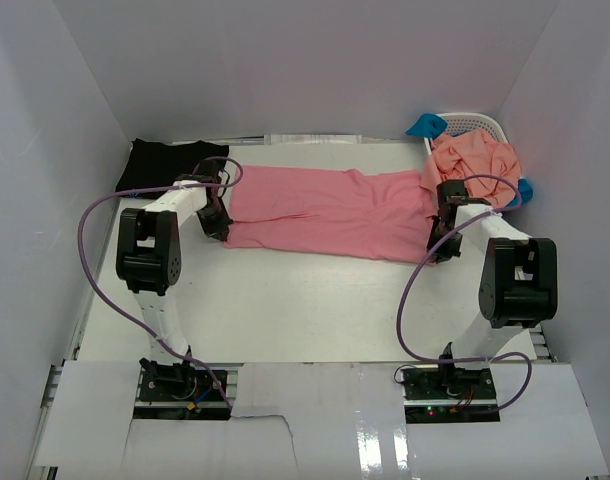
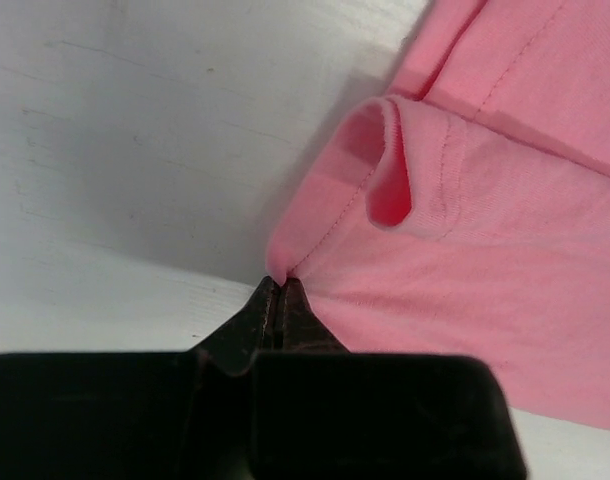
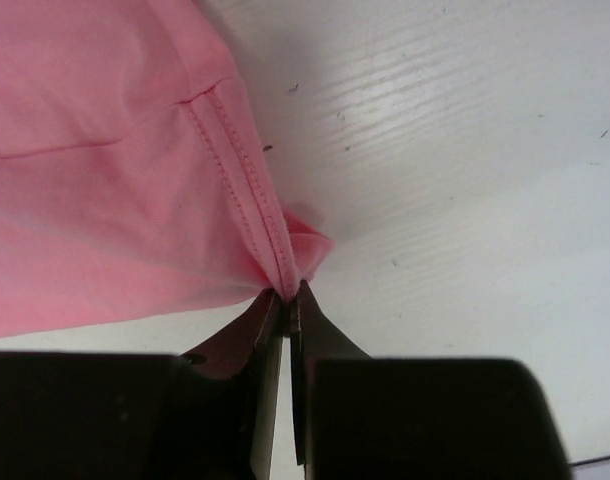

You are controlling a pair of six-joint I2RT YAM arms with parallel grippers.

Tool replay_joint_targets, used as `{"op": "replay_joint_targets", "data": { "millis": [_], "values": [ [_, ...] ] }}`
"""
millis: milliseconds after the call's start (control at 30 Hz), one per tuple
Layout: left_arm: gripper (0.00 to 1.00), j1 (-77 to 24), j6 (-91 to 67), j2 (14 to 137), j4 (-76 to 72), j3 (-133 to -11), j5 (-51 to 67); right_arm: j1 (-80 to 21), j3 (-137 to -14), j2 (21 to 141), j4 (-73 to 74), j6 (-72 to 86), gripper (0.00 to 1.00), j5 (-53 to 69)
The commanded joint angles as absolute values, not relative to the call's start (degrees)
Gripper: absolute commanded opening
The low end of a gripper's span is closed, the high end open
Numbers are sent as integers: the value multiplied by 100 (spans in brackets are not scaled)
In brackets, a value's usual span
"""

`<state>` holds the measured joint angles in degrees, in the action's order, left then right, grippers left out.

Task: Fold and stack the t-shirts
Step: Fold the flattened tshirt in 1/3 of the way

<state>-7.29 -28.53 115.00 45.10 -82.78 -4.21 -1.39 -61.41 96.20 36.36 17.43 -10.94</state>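
The rose-pink t-shirt (image 1: 325, 212) lies stretched across the middle of the table, between my two grippers. My left gripper (image 1: 222, 226) is shut on its left near corner, and the left wrist view shows the jaws pinching the pink cloth (image 2: 465, 250) by a seam. My right gripper (image 1: 437, 243) is shut on its right near corner, pinching a stitched hem of the shirt (image 3: 105, 170). A black t-shirt (image 1: 167, 163) lies flat at the far left. A salmon-orange t-shirt (image 1: 475, 160) is piled over the basket, with bright blue cloth (image 1: 425, 125) under it.
A white lattice basket (image 1: 480, 122) stands in the far right corner. White walls close in the table on the left, back and right. Purple cables loop from both arms over the near table.
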Motion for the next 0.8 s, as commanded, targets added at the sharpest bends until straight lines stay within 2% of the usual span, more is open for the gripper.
{"op": "replay_joint_targets", "data": {
  "millis": [0,333,767],
  "values": [
    [0,-677,-2602,11400,4843,-8227,-1160,-342,-6258,9378,4096,1644,10,-1617],
    [0,-677,-2558,11136,4878,-7937,-1450,-817,-5968,9369,4763,1907,23,-2460],
    [0,-677,-2540,10574,4913,-7173,-1512,-1230,-5555,8965,5009,2171,29,-2346]
  ]
}}
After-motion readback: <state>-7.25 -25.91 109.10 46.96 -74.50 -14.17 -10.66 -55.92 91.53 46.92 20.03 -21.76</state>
